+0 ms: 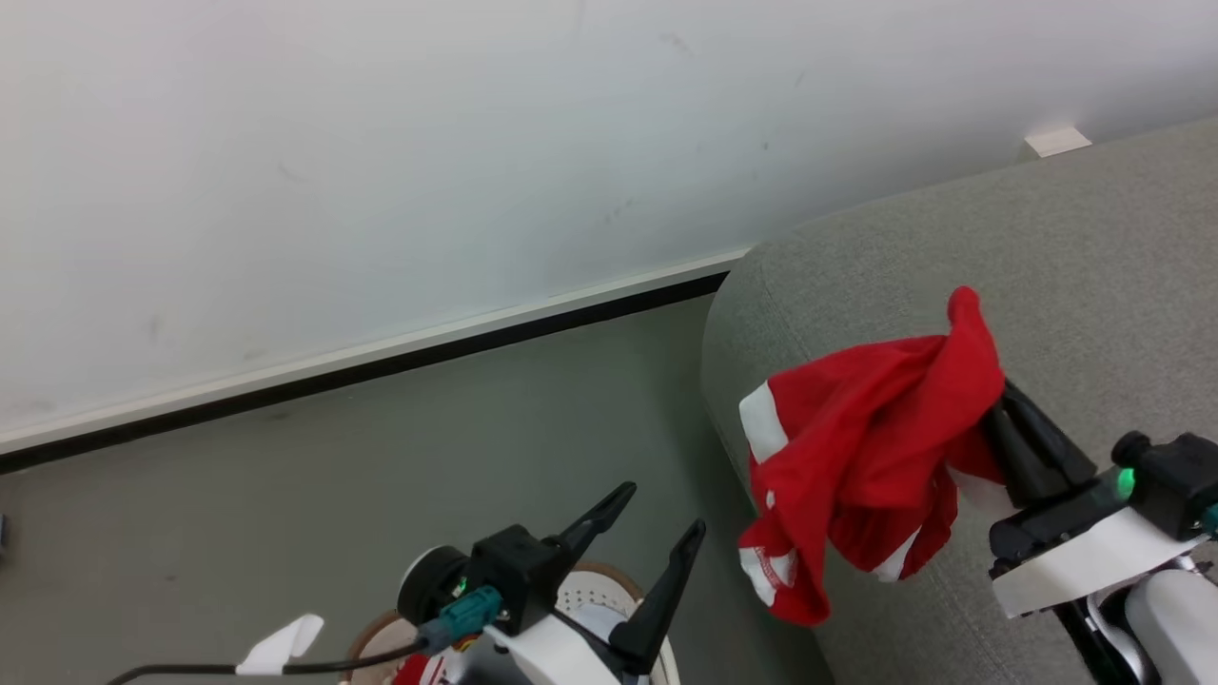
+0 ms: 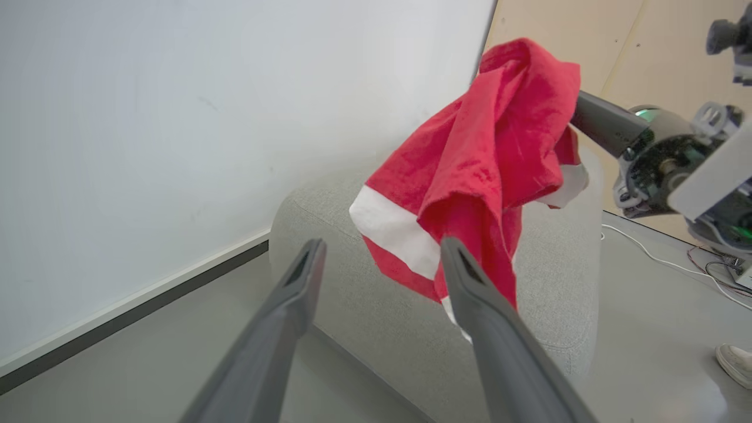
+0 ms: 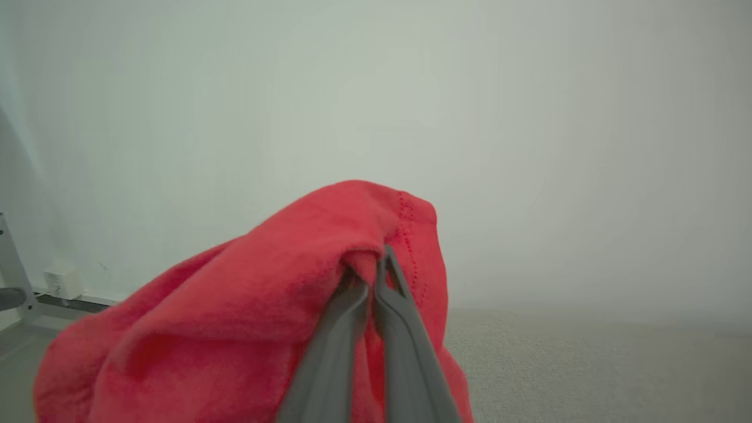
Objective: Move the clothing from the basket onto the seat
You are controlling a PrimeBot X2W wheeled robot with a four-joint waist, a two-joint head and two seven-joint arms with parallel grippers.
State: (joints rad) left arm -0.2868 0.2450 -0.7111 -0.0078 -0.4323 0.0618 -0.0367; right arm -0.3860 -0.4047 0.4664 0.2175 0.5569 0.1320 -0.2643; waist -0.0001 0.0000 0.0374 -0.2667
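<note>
The right arm [image 1: 1085, 561] stretches over the grey seat [image 1: 1094, 285], right hand [image 1: 997, 407] clenched on a red garment [image 1: 856, 447] with white stripes that dangles at the seat's edge. The left hand [image 1: 663, 509] hovers above the laundry basket [image 1: 595, 597], fingers spread wide, holding nothing.

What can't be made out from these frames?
- Head view: basket mostly behind left tool, cut by bottom edge; contents unclear.
- Right wrist view: red garment in right tool cut by bottom edge; seat contact unclear.
- Left wrist view: shoe cut by right edge.
</note>
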